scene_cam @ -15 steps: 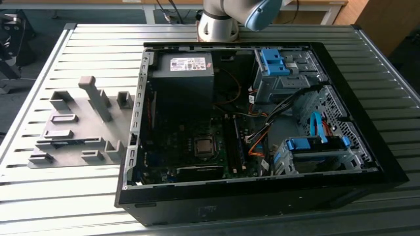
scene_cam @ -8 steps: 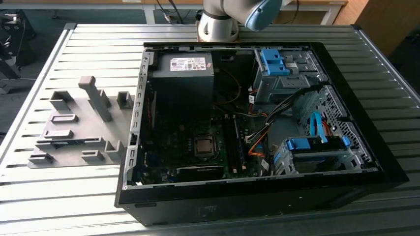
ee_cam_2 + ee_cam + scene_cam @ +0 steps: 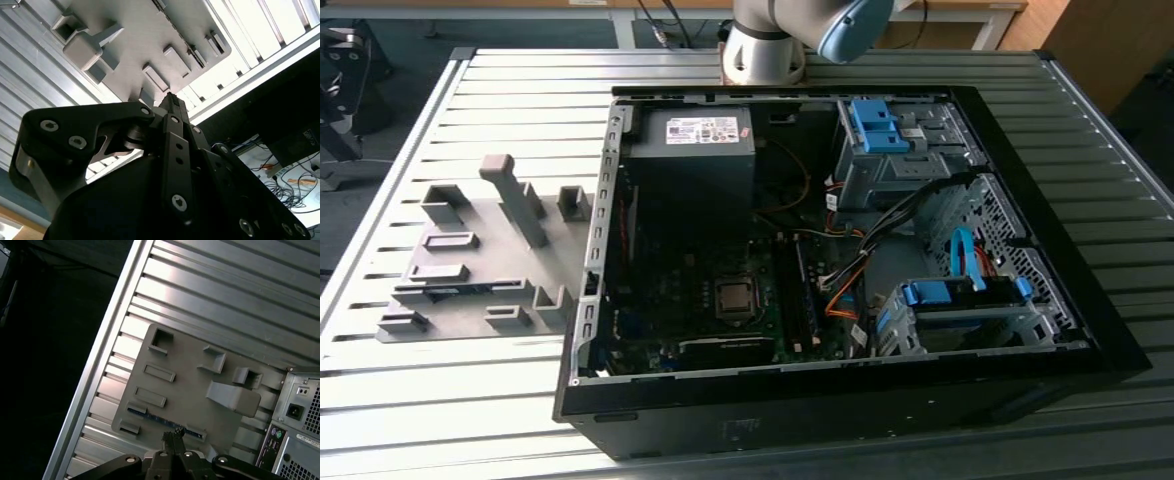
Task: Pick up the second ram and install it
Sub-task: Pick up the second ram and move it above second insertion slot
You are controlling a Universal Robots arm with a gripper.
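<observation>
The second ram [image 3: 150,417] is a thin dark stick with a blue patch. It lies on edge in a slot along one side of the grey fixture plate [image 3: 190,390]. In the exterior view the ram [image 3: 454,289] shows as a dark line near the plate's front edge, at the exterior view's left. My gripper [image 3: 173,433] hangs high off to the plate's side, its tips not over the stick and apart from it. In the second wrist view the gripper [image 3: 172,98] has its fingers closed together with nothing between them.
The open computer case [image 3: 1067,330] lies on the slatted metal table [image 3: 480,400], right of the fixture. Inside it are the power supply [image 3: 691,150], the motherboard's processor socket [image 3: 735,298], blue drive cages [image 3: 961,300] and loose cables. The arm's base [image 3: 781,35] stands behind the case.
</observation>
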